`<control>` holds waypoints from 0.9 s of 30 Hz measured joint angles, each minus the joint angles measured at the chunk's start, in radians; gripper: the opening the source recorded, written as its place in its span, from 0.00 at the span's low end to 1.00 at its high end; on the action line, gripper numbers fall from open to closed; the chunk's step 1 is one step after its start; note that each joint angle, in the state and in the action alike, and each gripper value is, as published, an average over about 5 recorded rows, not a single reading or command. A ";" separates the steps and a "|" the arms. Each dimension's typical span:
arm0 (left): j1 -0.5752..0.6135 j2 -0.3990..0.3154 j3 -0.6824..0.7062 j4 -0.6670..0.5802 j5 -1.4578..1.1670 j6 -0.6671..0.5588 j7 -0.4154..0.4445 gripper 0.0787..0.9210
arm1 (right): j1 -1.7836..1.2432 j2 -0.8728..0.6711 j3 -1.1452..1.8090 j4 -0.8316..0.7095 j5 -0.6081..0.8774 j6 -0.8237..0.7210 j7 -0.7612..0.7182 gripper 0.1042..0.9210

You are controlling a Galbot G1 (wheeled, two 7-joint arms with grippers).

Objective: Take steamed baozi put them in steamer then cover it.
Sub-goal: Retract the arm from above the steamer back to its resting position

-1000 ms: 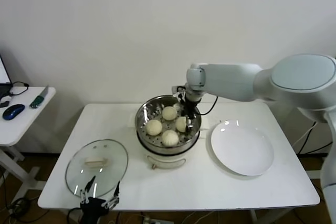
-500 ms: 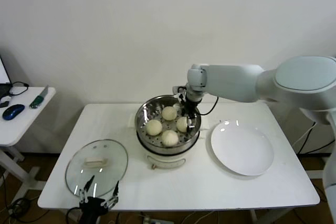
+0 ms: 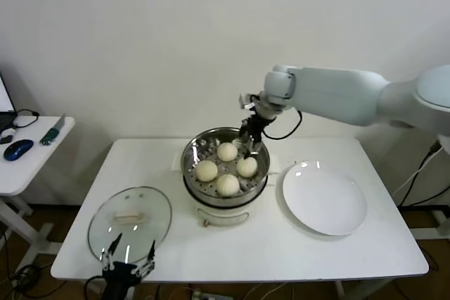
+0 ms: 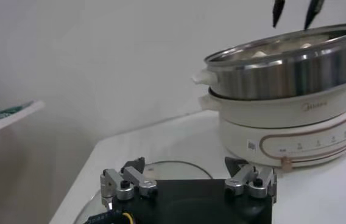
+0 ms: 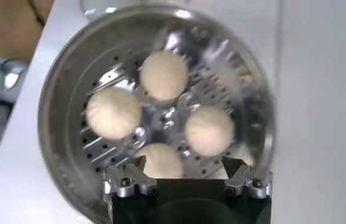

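Observation:
Several cream-white baozi (image 3: 227, 151) (image 5: 163, 74) lie in the shiny steamer (image 3: 191, 147) (image 4: 289, 61) (image 5: 57, 91), which sits on its white pot base (image 3: 223, 213). My right gripper (image 3: 252, 138) (image 5: 186, 173) hangs open and empty just above the steamer's back right rim, touching no bun. The cover (image 3: 130, 223), a glass lid with a cream handle, lies flat on the table at the front left. My left gripper (image 3: 128, 252) (image 4: 188, 173) is open and empty at the table's front edge, just in front of the cover (image 4: 167, 169).
A bare white plate (image 3: 325, 198) lies to the right of the steamer. A side table (image 3: 28, 152) with a mouse and small things stands at the far left. The wall is close behind the steamer.
The right gripper has opened, let go of the right-hand baozi in the steamer and risen above the rim. The left gripper has shifted slightly at the front edge.

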 measured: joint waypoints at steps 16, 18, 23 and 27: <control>-0.046 -0.015 -0.007 -0.029 0.054 -0.008 -0.022 0.88 | -0.346 -0.405 0.462 0.258 -0.027 0.164 0.391 0.88; -0.053 -0.017 -0.010 -0.035 0.069 0.002 -0.029 0.88 | -0.440 -0.447 0.566 0.292 -0.039 0.173 0.426 0.88; -0.076 -0.014 -0.018 -0.050 0.136 0.037 -0.042 0.88 | -0.706 -0.515 0.860 0.370 -0.071 0.187 0.498 0.88; -0.091 -0.001 -0.021 -0.065 0.224 0.065 -0.048 0.88 | -0.942 -0.536 1.121 0.428 -0.099 0.189 0.540 0.88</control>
